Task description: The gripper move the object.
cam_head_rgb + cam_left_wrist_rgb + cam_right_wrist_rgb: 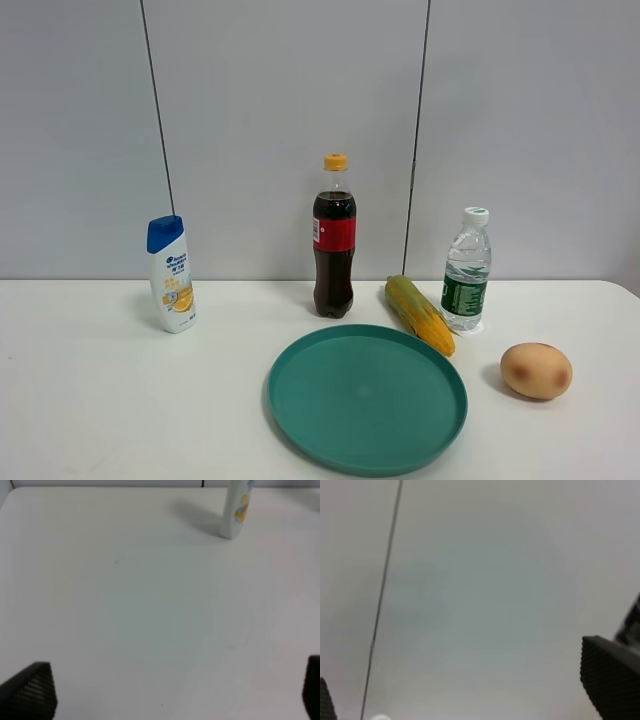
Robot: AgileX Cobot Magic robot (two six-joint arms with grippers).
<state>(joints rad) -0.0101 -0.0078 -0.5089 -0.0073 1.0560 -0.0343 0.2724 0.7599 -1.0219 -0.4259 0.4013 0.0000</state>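
Both right fingers (610, 680) spread | water bottle (466, 268) upright, well apart

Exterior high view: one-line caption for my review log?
Shampoo bottle, cola bottle, corn cob and water bottle behind a teal plate on a white table; tan oval item at right.

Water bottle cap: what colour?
White; the cap shows best in the exterior high view.

The small clear water bottle (466, 268), white-capped and green-labelled, stood upright on the bench (100, 400); the right pincer (465, 687) gaped, empty.
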